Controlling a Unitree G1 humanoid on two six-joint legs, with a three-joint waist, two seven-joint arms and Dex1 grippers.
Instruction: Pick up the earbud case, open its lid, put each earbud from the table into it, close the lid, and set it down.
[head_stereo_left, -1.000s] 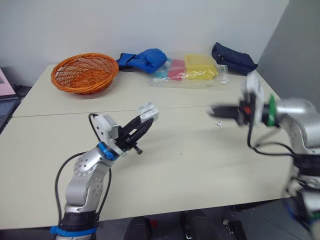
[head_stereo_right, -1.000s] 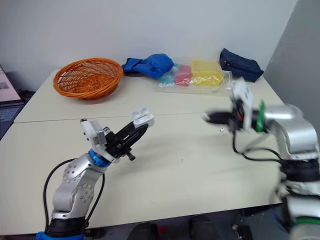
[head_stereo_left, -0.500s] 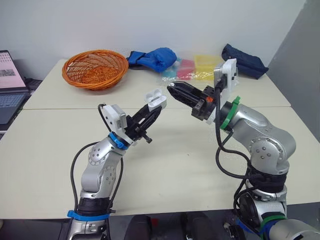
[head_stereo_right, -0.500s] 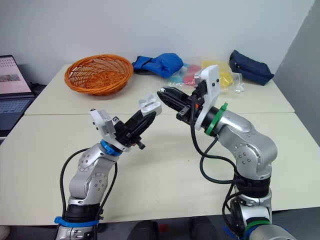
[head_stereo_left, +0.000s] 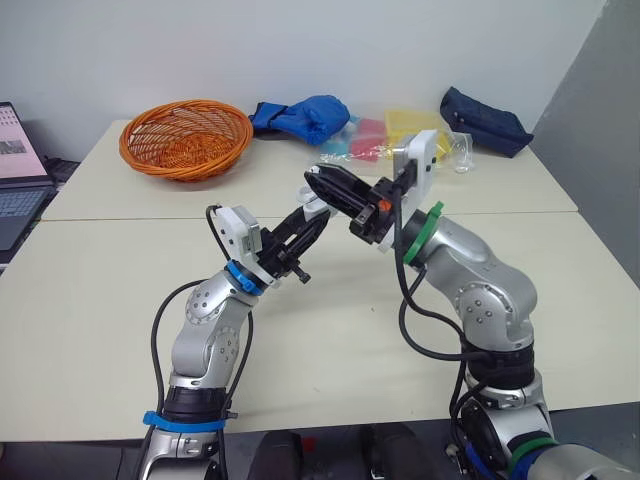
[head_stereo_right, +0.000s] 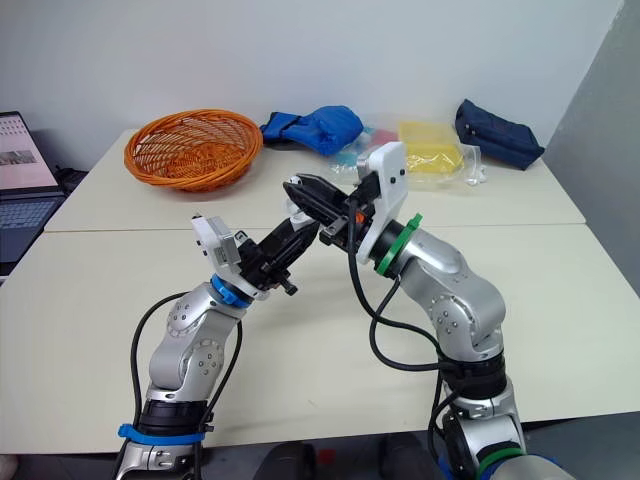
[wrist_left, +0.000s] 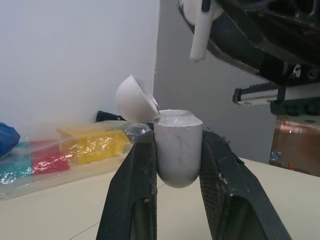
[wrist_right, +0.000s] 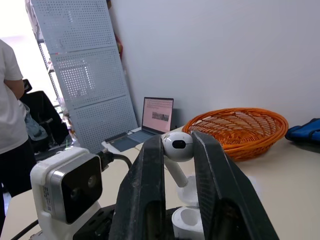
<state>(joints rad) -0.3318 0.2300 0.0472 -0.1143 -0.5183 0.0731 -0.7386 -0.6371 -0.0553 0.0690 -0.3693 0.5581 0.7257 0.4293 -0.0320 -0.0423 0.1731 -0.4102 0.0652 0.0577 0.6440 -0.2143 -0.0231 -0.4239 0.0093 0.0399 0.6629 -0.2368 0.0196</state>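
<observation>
My left gripper (head_stereo_left: 312, 220) is shut on the white earbud case (wrist_left: 178, 147) and holds it up above the table with its lid (wrist_left: 136, 99) flipped open. My right gripper (head_stereo_left: 320, 183) is shut on a white earbud (wrist_right: 178, 148), pinched at its head with the stem pointing down. The earbud (wrist_left: 199, 35) hangs just above the open case, apart from it. In the right wrist view the case's open top (wrist_right: 189, 220) lies right under the stem.
At the table's back stand an orange basket (head_stereo_left: 185, 137), a blue cloth (head_stereo_left: 300, 115), a clear bag of coloured packs (head_stereo_left: 400, 135) and a dark pouch (head_stereo_left: 485, 108). A laptop (head_stereo_left: 12, 170) sits at the far left. A person (wrist_right: 12, 115) stands by a pegboard.
My right gripper has swung in from the right side of the table with the earbud, ending over the open case. The left gripper holds the case about where it was; the camera has shifted.
</observation>
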